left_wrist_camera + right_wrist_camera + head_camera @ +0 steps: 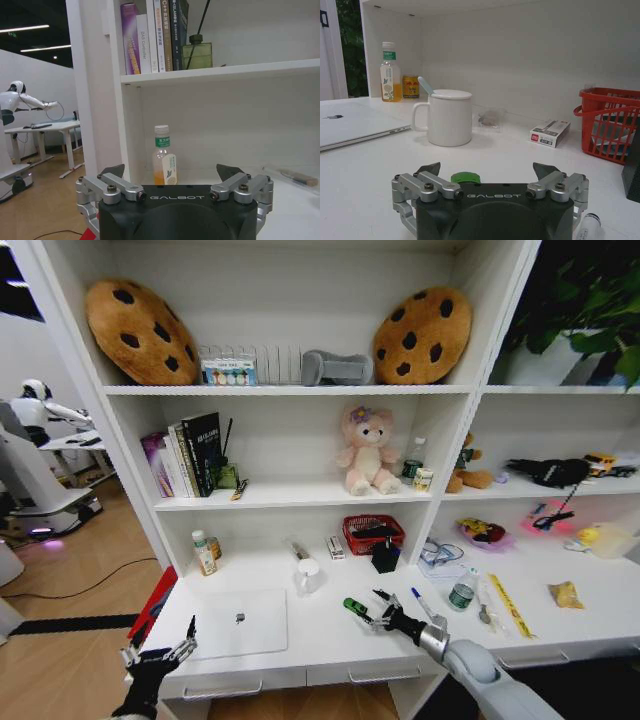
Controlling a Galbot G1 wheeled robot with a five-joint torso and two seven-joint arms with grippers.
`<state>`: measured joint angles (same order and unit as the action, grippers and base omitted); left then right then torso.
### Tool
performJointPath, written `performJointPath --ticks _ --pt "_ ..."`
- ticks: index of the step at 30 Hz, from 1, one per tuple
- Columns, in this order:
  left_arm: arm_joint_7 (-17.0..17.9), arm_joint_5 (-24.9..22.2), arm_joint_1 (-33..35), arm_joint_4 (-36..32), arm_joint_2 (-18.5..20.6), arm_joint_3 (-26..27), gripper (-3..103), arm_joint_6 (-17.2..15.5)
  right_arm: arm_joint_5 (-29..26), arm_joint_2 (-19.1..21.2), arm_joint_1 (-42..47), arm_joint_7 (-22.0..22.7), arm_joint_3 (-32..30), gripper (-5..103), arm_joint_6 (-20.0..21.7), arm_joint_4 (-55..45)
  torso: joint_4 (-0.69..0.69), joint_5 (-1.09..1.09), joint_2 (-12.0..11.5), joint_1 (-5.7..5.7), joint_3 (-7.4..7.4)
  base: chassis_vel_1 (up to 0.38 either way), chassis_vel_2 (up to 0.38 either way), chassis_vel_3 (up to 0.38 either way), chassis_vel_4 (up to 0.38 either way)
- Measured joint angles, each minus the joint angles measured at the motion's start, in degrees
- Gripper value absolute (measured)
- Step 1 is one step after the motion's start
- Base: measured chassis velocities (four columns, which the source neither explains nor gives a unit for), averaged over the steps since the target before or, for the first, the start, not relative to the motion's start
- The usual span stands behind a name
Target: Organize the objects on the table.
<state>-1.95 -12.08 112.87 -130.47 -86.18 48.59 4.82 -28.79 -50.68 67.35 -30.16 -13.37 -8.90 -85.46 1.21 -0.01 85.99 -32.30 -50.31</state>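
At the lower left of the head view, the left gripper (158, 649) hangs just off the front corner of the white table (330, 635), fingers spread wide, holding nothing. At lower centre-right, the right gripper (381, 612) sits low over the tabletop, fingers spread wide and empty, its tips just beside the green toy car (355, 607). The car's long axis runs diagonally, from upper left toward lower right in the frame; in the right wrist view the car (465, 177) shows between the open fingers, just ahead of the gripper (489, 169). The silver-white laptop (239, 622) lies closed and flat at lower left of centre, long side parallel to the table's front edge. A pen (424, 604) lies just right of the right gripper, angled toward the upper left. Farther back stand a white mug (308, 576), a red basket (373, 534) and a bottle (203, 553) near the left wall.
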Motion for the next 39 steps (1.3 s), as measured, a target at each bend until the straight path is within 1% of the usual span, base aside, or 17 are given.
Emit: performJointPath --ticks 2,10,14,22,24,25,29,39 --pt "0.0 -0.25 -0.05 -0.02 0.0 0.13 100 0.0 0.87 -0.66 -0.16 1.6 0.51 100 0.73 -0.04 0.01 0.01 0.0 0.0 0.0 0.0 0.0 0.0 0.0" --pt "0.04 -0.78 -0.24 -0.17 0.02 0.04 100 -0.07 0.96 -0.73 1.93 1.78 0.25 100 3.29 -2.11 0.02 0.0 0.01 0.0 0.0 0.0 0.0 0.0 0.0" --pt "0.22 -1.33 -0.27 -0.42 0.09 -0.28 100 -0.32 0.05 -0.9 3.31 2.5 -0.24 100 5.46 -3.7 0.01 0.01 0.01 0.0 0.0 0.0 0.0 0.0 0.0" --pt "0.21 -1.26 -0.26 -0.38 0.01 -0.61 100 -0.33 -0.26 -0.73 3.65 2.99 -0.3 100 6.64 -4.16 0.0 0.01 0.01 0.01 0.0 0.0 0.0 0.0 0.0" --pt "0.15 -1.13 -0.22 -0.4 -0.12 -0.78 100 -0.32 -0.26 -0.71 3.51 3.72 -0.23 100 6.92 -4.16 0.01 0.01 0.01 0.01 0.0 0.0 0.0 0.0 0.0" --pt "0.14 -1.07 -0.2 -0.4 -0.16 -0.84 100 -0.3 -0.26 -0.73 3.41 4.28 -0.12 103 7.22 -4.16 0.0 0.01 0.01 0.01 0.0 0.0 0.0 0.0 0.0" --pt "0.18 -0.98 -0.27 -0.4 -0.22 -0.87 100 -0.19 -0.14 -0.73 3.03 4.69 0.17 100 8.16 -4.15 0.01 0.01 0.01 0.01 0.0 0.0 0.0 0.0 0.0" --pt "0.58 -1.35 -0.69 0.0 -0.25 -1.67 100 -0.01 0.44 -0.89 3.09 4.11 0.43 100 9.04 -4.65 0.01 0.01 0.01 0.0 0.0 0.0 0.0 0.0 0.0"
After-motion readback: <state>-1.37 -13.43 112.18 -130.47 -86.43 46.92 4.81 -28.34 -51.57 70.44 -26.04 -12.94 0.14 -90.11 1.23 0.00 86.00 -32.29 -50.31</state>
